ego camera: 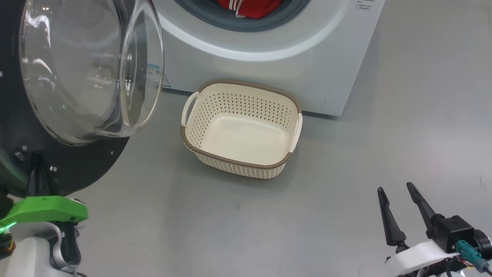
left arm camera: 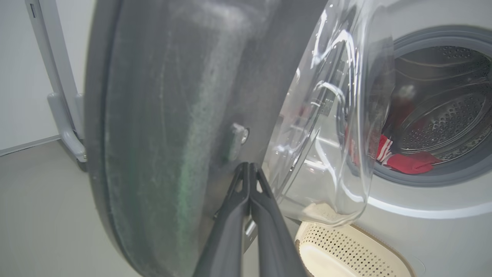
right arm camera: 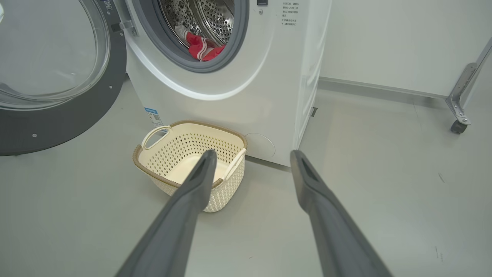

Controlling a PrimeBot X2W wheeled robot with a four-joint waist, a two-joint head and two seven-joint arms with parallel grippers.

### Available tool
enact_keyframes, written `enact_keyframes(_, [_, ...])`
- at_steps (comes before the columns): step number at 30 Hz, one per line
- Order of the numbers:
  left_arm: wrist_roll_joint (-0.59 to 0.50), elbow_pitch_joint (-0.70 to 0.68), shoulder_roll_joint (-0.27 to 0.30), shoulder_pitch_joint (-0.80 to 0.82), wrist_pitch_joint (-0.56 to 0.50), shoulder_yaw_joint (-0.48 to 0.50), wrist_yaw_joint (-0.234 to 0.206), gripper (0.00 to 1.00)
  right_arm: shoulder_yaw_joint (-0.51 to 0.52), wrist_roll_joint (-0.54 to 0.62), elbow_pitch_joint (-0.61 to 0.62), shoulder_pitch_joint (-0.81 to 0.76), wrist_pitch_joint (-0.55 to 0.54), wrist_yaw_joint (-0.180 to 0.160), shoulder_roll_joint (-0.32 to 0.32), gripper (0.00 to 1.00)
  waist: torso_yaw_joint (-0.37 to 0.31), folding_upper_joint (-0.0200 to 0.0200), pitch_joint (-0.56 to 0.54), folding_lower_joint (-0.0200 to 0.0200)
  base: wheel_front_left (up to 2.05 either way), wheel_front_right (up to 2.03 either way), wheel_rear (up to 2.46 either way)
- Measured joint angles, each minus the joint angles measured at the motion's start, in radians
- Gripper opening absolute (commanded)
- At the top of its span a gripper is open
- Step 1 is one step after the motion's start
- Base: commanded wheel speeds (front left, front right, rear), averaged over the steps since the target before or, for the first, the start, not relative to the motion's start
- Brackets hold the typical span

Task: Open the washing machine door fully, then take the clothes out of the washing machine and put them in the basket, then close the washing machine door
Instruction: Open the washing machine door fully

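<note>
a: how is the left arm set?
b: low on the robot's left, reaching up. the left gripper [left arm camera: 249, 166] has its two fingers pressed together, tips up at the black inner face of the door [ego camera: 96, 165], just below a small metal fitting [left arm camera: 240, 134]. whether the tips truly touch the door, i can't tell.
a: and the door itself?
b: it stands wide open to the left of the washing machine [ego camera: 269, 65], its glass bowl [ego camera: 88, 69] bulging out toward the basket.
a: the right arm?
b: low on the right, above the grey floor [ego camera: 346, 154]. the right gripper [ego camera: 395, 187] has its fingers spread wide, pointing toward the basket and the machine's lower front corner.
a: where are the clothes?
b: the clothes [right arm camera: 201, 48], red with white stripes, lie in the drum [right arm camera: 215, 15] at the bottom of the round opening, well apart from both grippers.
a: and the basket?
b: the basket [ego camera: 238, 163] sits on the floor just in front of the machine, below the opening, between the two grippers and nearer the door.
</note>
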State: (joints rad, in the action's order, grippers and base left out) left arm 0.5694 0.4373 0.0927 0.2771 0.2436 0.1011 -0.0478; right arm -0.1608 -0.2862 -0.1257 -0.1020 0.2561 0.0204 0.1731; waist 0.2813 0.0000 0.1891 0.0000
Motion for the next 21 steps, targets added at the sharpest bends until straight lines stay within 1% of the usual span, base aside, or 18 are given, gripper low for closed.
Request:
enact_keyframes(1, [0.008,0.001,0.004,0.001,0.004,0.010,0.000,0.00,0.000,0.004,0.002,0.004,0.000,0.005,0.003,1.00,0.004,0.0000,0.007,0.0000,0.00,0.00,0.00])
enact_keyframes(6, [0.021,0.006,0.027,0.005,0.005,0.056,0.000,0.00,0.000,0.013,0.014,0.024,0.000,0.005,0.019,1.00,0.018,0.0000,0.041,0.0000,0.00,0.00,0.00])
enact_keyframes(18, [0.028,0.027,0.077,0.052,0.005,0.096,0.002,0.00,-0.002,0.037,0.048,0.051,-0.028,0.005,0.049,1.00,0.037,0.0000,0.125,0.0000,0.00,0.00,0.00])
enact_keyframes(21, [0.029,0.035,0.082,0.072,0.005,0.105,0.010,0.00,-0.002,0.041,0.060,0.060,-0.033,0.005,0.055,1.00,0.039,0.0000,0.148,0.0000,0.00,0.00,0.00])
